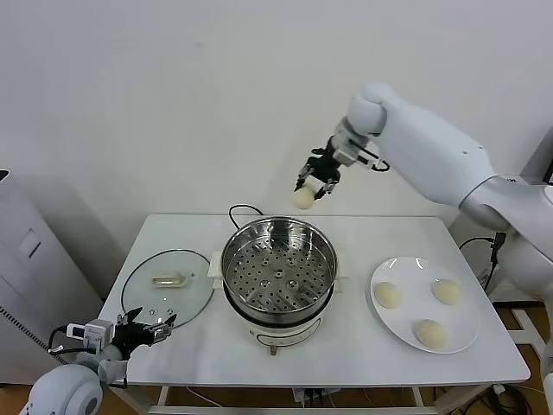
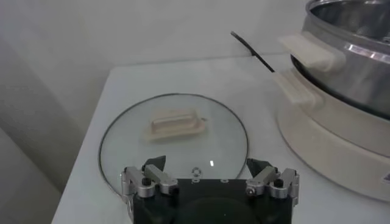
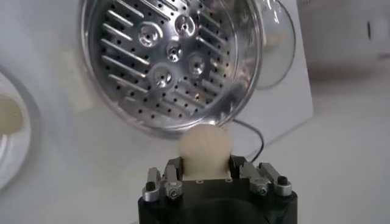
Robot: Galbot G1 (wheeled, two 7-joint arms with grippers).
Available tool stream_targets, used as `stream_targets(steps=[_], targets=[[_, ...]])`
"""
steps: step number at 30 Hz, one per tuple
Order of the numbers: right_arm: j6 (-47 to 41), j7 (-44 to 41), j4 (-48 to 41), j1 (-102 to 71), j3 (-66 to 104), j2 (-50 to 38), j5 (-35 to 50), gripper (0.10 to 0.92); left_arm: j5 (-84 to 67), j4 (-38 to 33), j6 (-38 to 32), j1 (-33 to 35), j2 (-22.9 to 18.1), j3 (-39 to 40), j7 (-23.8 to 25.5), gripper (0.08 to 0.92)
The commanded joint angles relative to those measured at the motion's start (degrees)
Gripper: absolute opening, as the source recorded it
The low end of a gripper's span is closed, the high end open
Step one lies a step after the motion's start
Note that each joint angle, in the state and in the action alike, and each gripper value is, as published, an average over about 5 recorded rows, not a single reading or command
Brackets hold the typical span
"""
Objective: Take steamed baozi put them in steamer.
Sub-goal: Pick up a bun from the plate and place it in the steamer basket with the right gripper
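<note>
The right gripper (image 1: 314, 188) is pinching a pale cream round bun (image 1: 302, 198) above the table's back edge, behind the shiny perforated steel steamer (image 1: 278, 275) — soft, light, best squeezed gently across its sides. The left gripper (image 1: 147, 329) — fingers spread — is idling at the front-left corner.

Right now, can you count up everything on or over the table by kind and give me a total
Steamed baozi: 4, with 3 on the plate and 1 held in the right end effector
Steamer: 1
Glass lid: 1
White plate: 1
Total: 7
</note>
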Motion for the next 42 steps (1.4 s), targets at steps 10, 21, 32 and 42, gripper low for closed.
stream_targets(steps=[10,21,32,42], targets=[[2.96,0.50,12.87,-9.71,1.05,0.53,-15.14,0.484,0.08,0.11,-0.05,-0.02,-0.04,0.13,0.01,0.823],[2.96,3.36,12.69,-15.78,5.07,1.66,-24.43,0.484,0.43,-0.02,0.05,-0.09,-0.44,0.43,-0.02,0.823],[2.96,4.16,10.20,-18.00,7.75,3.19,-28.24,0.486,0.27,-0.02,-0.04,-0.18,-0.30,0.42,0.05,0.823],[2.96,5.36,9.76,-16.60,7.46,2.62,-22.76,0.711,0.12,0.22,-0.01,-0.41,-0.30,0.45,0.06,0.823]])
